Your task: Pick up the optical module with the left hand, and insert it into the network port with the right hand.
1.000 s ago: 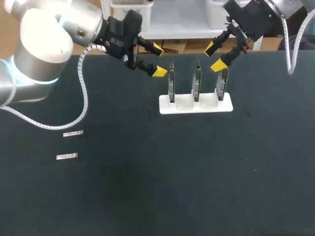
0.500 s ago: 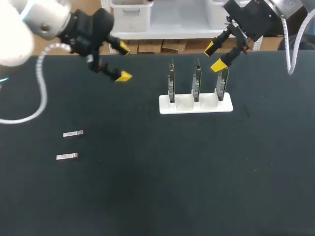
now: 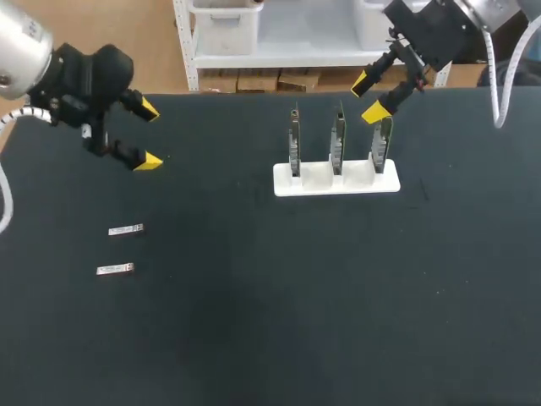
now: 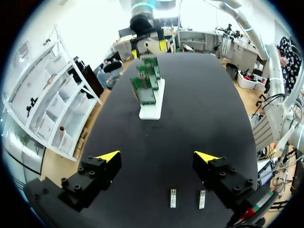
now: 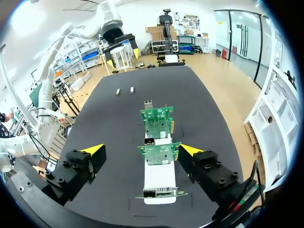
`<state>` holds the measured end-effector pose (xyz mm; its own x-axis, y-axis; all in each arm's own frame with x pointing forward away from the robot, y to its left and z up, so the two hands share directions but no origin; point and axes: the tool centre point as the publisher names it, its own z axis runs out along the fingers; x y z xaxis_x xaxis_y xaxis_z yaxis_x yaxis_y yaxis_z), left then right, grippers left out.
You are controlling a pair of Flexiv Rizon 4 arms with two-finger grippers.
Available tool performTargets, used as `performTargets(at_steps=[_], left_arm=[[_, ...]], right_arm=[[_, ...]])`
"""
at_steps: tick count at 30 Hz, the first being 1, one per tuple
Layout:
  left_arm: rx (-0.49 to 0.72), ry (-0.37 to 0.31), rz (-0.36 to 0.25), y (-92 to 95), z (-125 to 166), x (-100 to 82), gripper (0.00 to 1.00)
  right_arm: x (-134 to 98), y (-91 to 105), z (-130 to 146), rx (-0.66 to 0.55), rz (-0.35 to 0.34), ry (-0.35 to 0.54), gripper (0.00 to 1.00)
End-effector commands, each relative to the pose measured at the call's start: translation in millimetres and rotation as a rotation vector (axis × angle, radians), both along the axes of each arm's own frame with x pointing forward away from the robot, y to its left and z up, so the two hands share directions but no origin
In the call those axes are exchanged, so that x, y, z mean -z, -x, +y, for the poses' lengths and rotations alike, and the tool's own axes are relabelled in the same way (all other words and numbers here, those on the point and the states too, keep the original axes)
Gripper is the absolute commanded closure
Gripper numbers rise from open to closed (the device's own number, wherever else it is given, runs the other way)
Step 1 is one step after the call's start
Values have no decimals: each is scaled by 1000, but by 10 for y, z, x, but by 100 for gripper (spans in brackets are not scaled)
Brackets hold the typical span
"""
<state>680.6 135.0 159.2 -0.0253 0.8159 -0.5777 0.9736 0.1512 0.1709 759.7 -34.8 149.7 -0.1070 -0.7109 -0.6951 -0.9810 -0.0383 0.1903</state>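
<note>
The left tool (image 3: 149,134) hangs above the black desk (image 3: 279,338) with its two yellow tips spread wide and nothing between them, so it is released. Two small silver parts lie flat on the desk near this tool, parallel and close together but not touching. The first module (image 3: 126,229) is nearer to the tool and the second module (image 3: 115,270) is just beyond it. In the left wrist view both lie under the gap between the fingers, closer to one finger than to the other. The right tool (image 3: 368,97) is well apart from them. It hangs just above one end of a white holder (image 3: 336,179) and is also released and empty. Three green boards (image 3: 338,139) stand upright in the holder, in one row. In the right wrist view this row runs straight ahead of the tool, in line with the gap between its fingers. A small metal port (image 5: 148,141) shows at the edge of the middle board.
</note>
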Motion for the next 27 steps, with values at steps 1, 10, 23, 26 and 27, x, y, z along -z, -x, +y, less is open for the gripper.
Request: performTargets(at_steps=[1,10,23,26,27], left_arm=[[-9,13,-24,32,2,57,0],[-9,13,-24,32,2,57,0],[-138,-300,-39,195,382,548,0],[-176,-327,12,253,527,713,0],[-184,-330,17,263,561,746,0]], right_arm=[[-2,9,1,2,-2,1,0],[-2,9,1,2,-2,1,0],[-2,9,1,2,-2,1,0],[-2,9,1,2,-2,1,0],[-2,9,1,2,-2,1,0]])
